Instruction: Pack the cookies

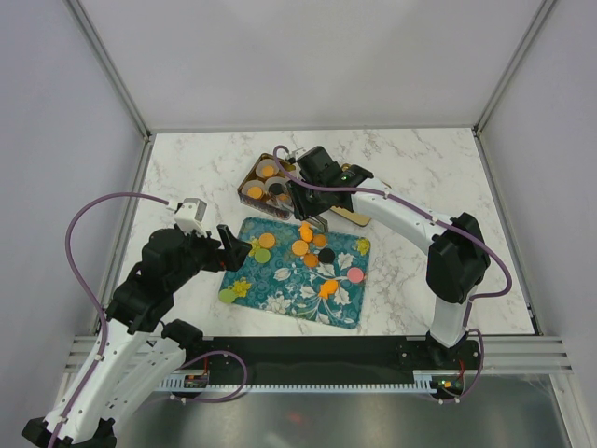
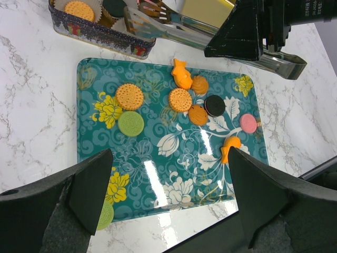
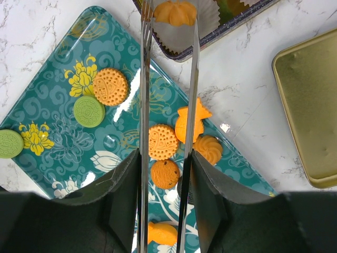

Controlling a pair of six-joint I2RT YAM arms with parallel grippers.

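Right gripper (image 3: 166,205) clenches tongs (image 3: 143,79), cookie (image 3: 175,11) over the twelve-o'clock tin (image 3: 210,38); next probably easing them apart; left gripper (image 2: 166,205) released, idle.

Cookies (image 1: 299,247) lie on the tray (image 1: 289,291), the tin (image 2: 100,36) just behind it, the lid (image 3: 310,110) right of the tin.

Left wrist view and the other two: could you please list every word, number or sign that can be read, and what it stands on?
No text reads clearly.
White lettering on the right arm's black housing, left wrist view: cut off, too blurred to read.
Embossed marks on the cookies: too small to read.
The tray, tin, tongs in the right hand: patterns or bare metal, no words.
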